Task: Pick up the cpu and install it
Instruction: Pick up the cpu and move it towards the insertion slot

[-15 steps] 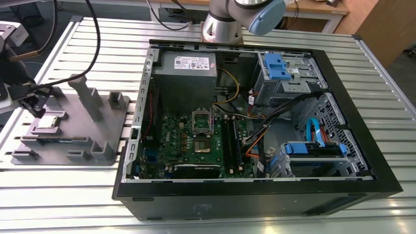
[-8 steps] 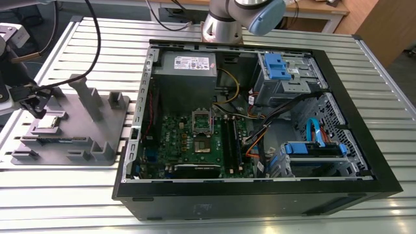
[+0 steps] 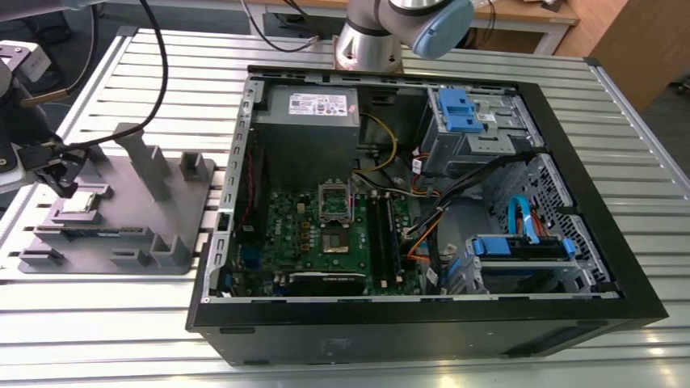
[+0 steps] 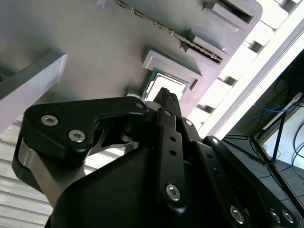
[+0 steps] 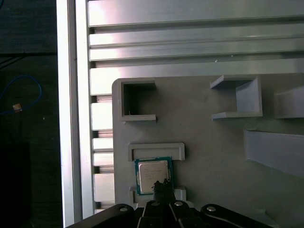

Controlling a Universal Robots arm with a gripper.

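The claw [image 5: 161, 183], clenched on nothing, hangs just over the cpu [image 5: 151, 171] (seated in its grey holder [image 5: 213, 161]).

The exterior view looks down from high, at a slant, over the slatted tabletop [image 3: 108, 323] and the open computer case [image 3: 431, 335]. Both wrist views sit very near and look past the gripper [image 5: 161, 186] [image 4: 167, 95] onto the grey holder plate [image 5: 213, 156]. They share the cpu [image 5: 153, 173] [image 4: 164, 84].
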